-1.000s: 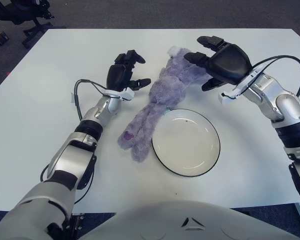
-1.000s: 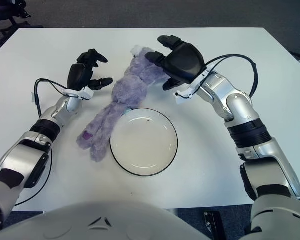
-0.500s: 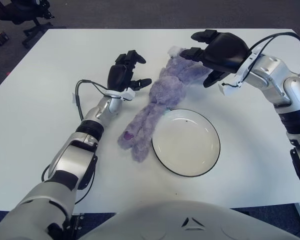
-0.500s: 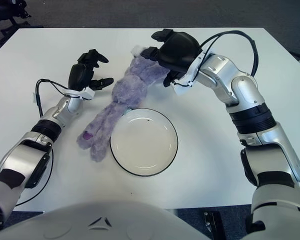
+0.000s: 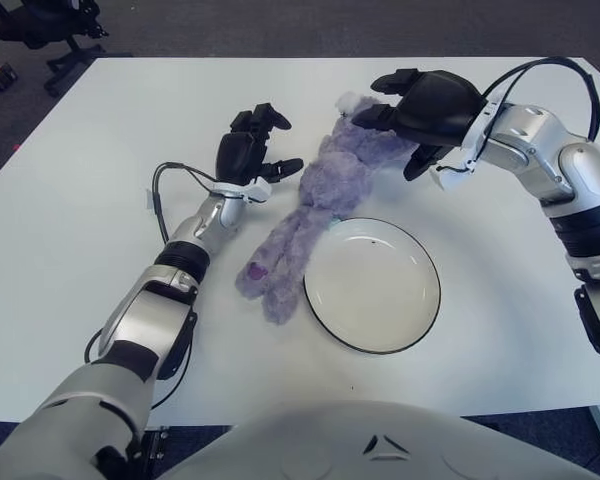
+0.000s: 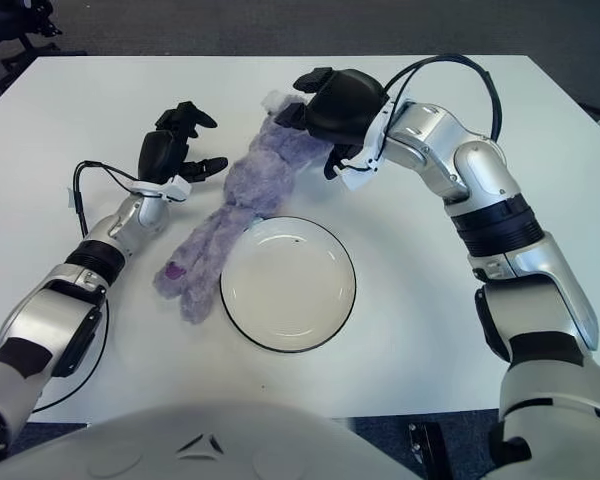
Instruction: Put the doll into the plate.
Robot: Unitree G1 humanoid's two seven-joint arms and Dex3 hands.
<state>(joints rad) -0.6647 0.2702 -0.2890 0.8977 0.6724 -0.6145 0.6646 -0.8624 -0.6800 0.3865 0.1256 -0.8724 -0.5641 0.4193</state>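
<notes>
Both my hands are empty: right hand (image 5: 420, 105) spread wide over the doll (image 5: 315, 195) at upper centre, left hand (image 5: 248, 152) mostly closed beside it; plate (image 5: 420, 320) empty.

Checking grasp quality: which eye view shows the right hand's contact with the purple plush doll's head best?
Neither settles it. The left eye view shows the right hand over the purple plush doll, fingers spread; the right eye view is equally blocked by the palm.
</notes>
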